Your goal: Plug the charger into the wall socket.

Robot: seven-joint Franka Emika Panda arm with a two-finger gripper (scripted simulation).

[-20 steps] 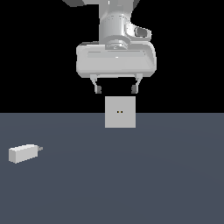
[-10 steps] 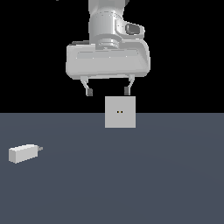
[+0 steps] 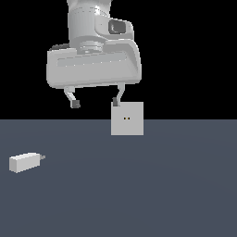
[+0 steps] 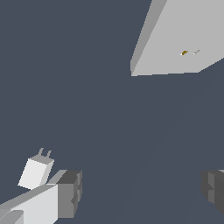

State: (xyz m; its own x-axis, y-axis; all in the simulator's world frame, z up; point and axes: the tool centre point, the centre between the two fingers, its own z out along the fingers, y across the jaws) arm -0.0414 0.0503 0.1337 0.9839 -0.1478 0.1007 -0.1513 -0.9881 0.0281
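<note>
The white Franka arm's gripper [image 3: 95, 103] hangs high above the dark slate-grey floor [image 3: 139, 194], its two dark-tipped fingers [image 3: 74, 103] spread wide apart with nothing between them. In the exterior view it sits above and a little to the left of the wall socket [image 3: 127, 118], and the finger on the exterior view's right overlaps the socket's upper left corner in the picture; whether they touch cannot be told.

The wall socket is an upright, flat, light-grey square plate raised above the floor at the far side of the scene, near the middle. Two tiny dark holes sit side by side near its centre. The wrist view shows the same plate [image 4: 183, 39] as a thick slab with the two small holes [image 4: 184, 53] on its face.

The charger [image 3: 24, 162], a small off-white rectangular block with short grey prongs at one end, lies on the floor well apart from the socket, nearer the camera and far to the exterior view's left. Its prongs point toward the exterior view's right. In the wrist view the charger [image 4: 36, 172] lies just beside one grey finger pad [image 4: 69, 193], not held by it.
</note>
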